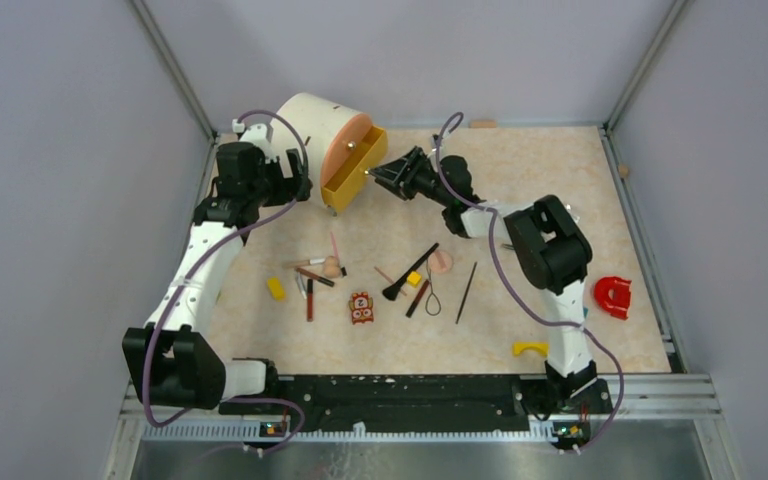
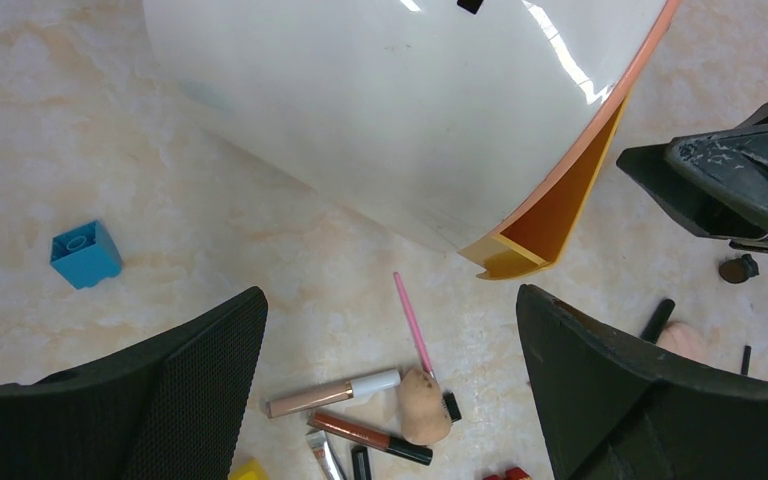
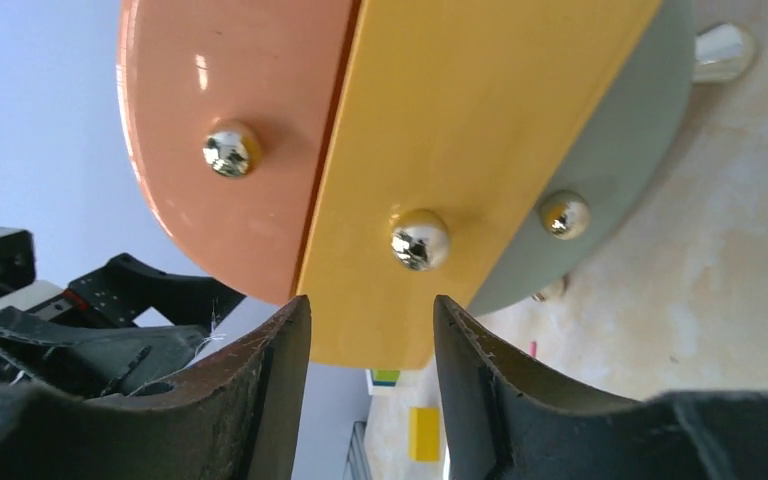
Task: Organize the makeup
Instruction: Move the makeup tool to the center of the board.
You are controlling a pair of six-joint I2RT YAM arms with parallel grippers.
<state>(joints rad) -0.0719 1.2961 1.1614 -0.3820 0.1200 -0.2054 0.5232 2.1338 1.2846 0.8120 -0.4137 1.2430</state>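
- Beige marbled tabletop [image 1: 520, 200] inside a grey-walled enclosure; both arms reach toward the far left part.
- White drum organizer [image 1: 310, 125] lies on its side at the far left corner, peach face turned toward the centre. Its yellow drawer [image 1: 352, 170] stands pulled out.
- Left gripper [image 1: 295, 187] is close beside the drum's near flank. In the left wrist view its fingers [image 2: 190, 380] are wide apart with nothing between them, only the table with loose makeup below and the drum wall ahead. Contact with the drum: cannot tell.
- Right gripper [image 1: 378, 176] faces the drawer front. In the right wrist view its fingers [image 3: 270, 370] are apart. The drawer's chrome knob [image 3: 420, 240] sits just beyond the gap and is not pinched.
- Makeup lies loose on the table centre, well apart from the drawer, none of it in either gripper.
- Left cluster: pink stick [image 2: 413, 325] with its lower end touching a peach puff [image 2: 423, 407]; beige tube with white cap [image 2: 332, 393] and brown tube [image 2: 370, 436] just beside the puff; red stick [image 1: 309, 298] nearer the arms.
- Right cluster: black brush [image 1: 410, 272] lying diagonally, second peach puff [image 1: 440, 261], black wire-loop tool [image 1: 432, 295], thin black stick [image 1: 466, 292] at the outer right.
- Non-makeup items: patterned toy figure [image 1: 361, 307] between the clusters, yellow block [image 1: 276, 288] on the left, red horseshoe piece [image 1: 612, 296] and yellow arch [image 1: 530, 348] on the right, blue block [image 2: 85, 253] beside the drum.
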